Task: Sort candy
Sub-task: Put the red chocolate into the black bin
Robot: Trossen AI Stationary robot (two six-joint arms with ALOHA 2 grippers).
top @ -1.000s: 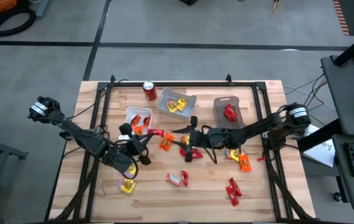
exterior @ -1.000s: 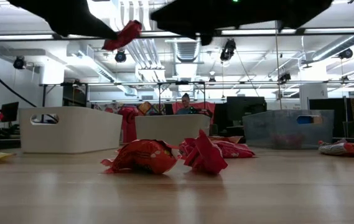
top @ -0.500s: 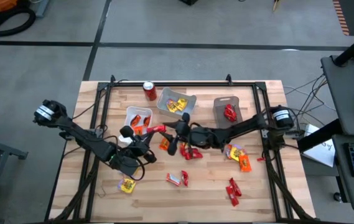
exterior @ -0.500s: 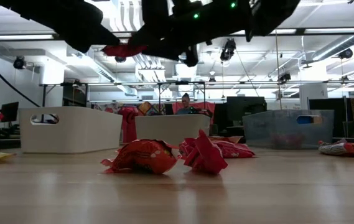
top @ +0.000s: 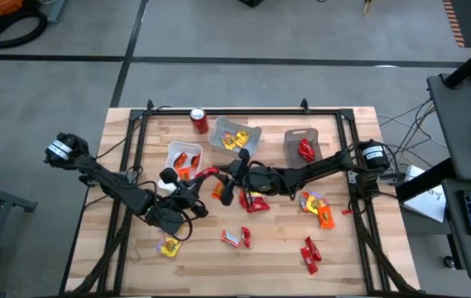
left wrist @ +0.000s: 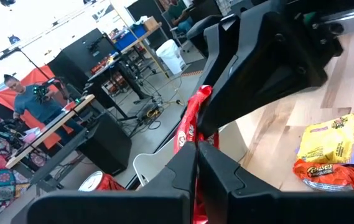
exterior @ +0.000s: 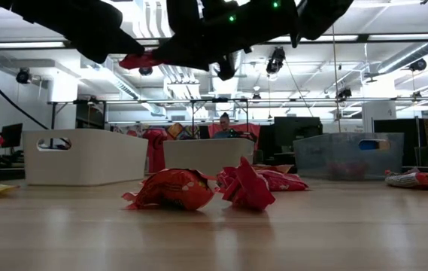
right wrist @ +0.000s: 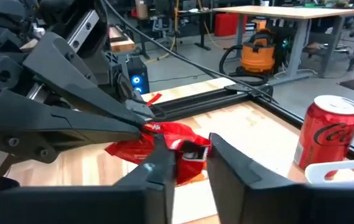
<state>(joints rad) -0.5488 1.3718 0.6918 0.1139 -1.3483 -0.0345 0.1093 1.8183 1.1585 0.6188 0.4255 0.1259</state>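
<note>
A red candy point(top: 211, 172) hangs in the air over the table's middle, between my two grippers. My left gripper point(top: 204, 176) comes at it from the left and is shut on it. My right gripper point(top: 228, 175) comes from the right, its fingers closing on the candy's other end. In the low view the candy point(exterior: 140, 60) shows high above the tabletop. More candy lies loose on the wood: a red and orange cluster point(top: 247, 201), a yellow piece point(top: 169, 246) and red pieces point(top: 309, 253). My left gripper pinches one end of the red wrapper point(left wrist: 191, 127) between its two fingers, coming about level from the table's left. The candy sticks out past the fingertips, clear of the table. My right gripper has the wrapper's other end point(right wrist: 189, 149) between its two fingers point(right wrist: 164, 163), coming from the table's right. The candy is held in the air between both grippers.
Three bins stand at the back: a white one point(top: 174, 150) with orange candy, a white one point(top: 253, 134) with yellow candy, and a grey one point(top: 291, 142) with red candy. A red soda can point(top: 199, 121) stands at the far left. A black frame edges the table.
My right gripper has gone toward the table's left edge, up to the red candy in my left gripper. My left gripper has stayed about still, and the candy has gone from tilted upward to about level.
</note>
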